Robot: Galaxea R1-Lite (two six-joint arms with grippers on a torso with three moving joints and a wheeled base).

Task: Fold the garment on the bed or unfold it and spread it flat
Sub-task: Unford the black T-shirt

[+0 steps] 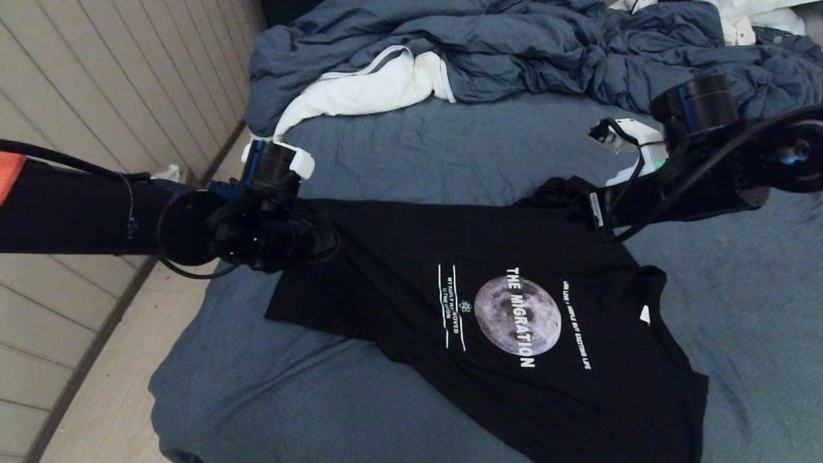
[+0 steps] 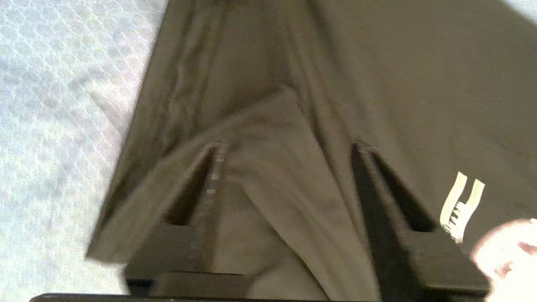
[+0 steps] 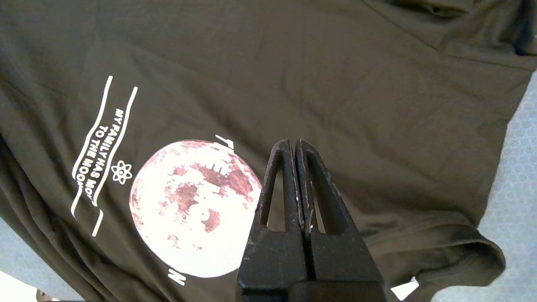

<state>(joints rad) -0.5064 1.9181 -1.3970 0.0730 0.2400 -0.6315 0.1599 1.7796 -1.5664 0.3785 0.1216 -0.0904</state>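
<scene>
The garment (image 1: 398, 257), a black T-shirt, lies chest-up on the bed (image 1: 418, 148) with its moon print (image 1: 517, 315) showing. My left gripper (image 1: 305, 238) is at the shirt's hem end, near the bed's left edge. In the left wrist view it (image 2: 287, 147) is open, and a raised fold of the black cloth (image 2: 268, 176) lies between the spread fingers. My right gripper (image 1: 575, 199) is over the bunched far sleeve. In the right wrist view it (image 3: 293, 142) is shut on nothing, hovering above the shirt (image 3: 335, 63) beside the moon print (image 3: 193, 209).
A rumpled blue-grey duvet (image 1: 514, 45) and a white cloth with grey trim (image 1: 360, 90) are piled at the far end of the bed. The bed's left edge (image 1: 186, 334) drops to the floor (image 1: 109, 392) beside a panelled wall.
</scene>
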